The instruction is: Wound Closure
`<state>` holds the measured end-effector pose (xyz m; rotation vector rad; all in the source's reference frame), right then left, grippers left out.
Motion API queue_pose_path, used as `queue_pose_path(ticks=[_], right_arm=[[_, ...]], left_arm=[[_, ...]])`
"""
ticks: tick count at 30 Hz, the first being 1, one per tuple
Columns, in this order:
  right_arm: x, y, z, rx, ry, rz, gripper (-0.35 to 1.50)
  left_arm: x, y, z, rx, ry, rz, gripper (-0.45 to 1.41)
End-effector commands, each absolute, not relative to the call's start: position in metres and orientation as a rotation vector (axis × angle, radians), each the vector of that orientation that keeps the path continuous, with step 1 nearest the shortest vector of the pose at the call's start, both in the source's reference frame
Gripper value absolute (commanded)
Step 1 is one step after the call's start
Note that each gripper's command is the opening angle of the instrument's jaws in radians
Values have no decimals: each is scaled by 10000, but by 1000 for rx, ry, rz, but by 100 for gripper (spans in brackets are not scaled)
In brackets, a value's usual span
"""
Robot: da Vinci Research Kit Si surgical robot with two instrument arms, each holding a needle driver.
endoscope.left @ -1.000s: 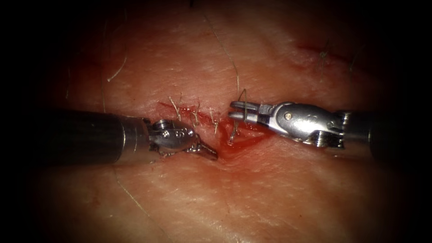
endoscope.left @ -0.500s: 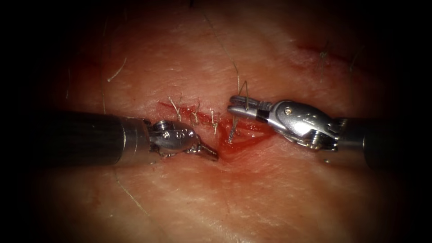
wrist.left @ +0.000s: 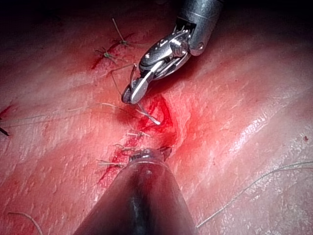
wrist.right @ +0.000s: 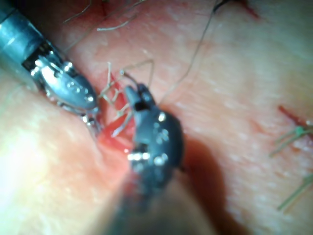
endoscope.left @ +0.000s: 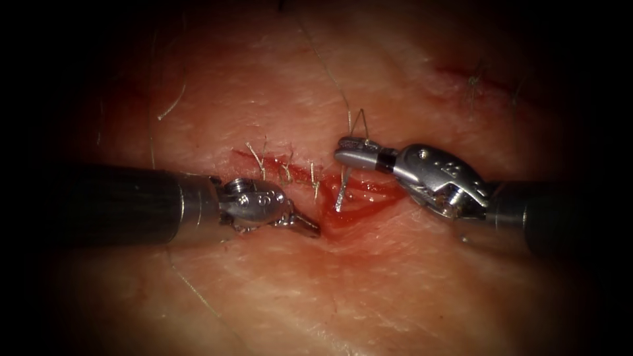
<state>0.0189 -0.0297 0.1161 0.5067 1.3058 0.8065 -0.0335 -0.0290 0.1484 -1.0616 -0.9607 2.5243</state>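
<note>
Pincer on our right arm [endoscope.left: 348, 153] is closed on the needle [endoscope.left: 341, 190] near its tail and rolls its point toward the open cut [endoscope.left: 353, 201] in the tissue [endoscope.left: 369, 277], while our left pincer [endoscope.left: 304, 225], closed, presses the cut's left lip; next we need a bite.

Two tools [endoscope.left: 310, 227] [endoscope.left: 349, 155], one needle [endoscope.left: 341, 191], one cut [endoscope.left: 356, 198], three stitches [endoscope.left: 287, 171] along the cut
</note>
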Motion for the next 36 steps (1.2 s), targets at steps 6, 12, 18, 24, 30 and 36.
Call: queue_pose_path(ticks=[6,12,18,24,30,36], right_arm=[[200,-307,1167,648,1286,878,-35],[206,-316,1170,758,1259,923,-35],[206,-319,1165,813,1231,962,-35],[202,-311,1164,874,1236,1075,-35],[203,-320,1168,998,1230,1143,-35],[203,-325,1171,1051,1269,1173,51]], left_arm=[[-341,-294,1490,-1062,-964,2524,-45],[-341,-293,1489,-1063,-965,2523,-45],[-340,-293,1488,-1063,-963,2523,-45],[-340,-294,1487,-1063,-963,2523,-45],[-340,-293,1487,-1063,-963,2523,-45],[-341,-292,1483,-1057,-956,2515,-45]])
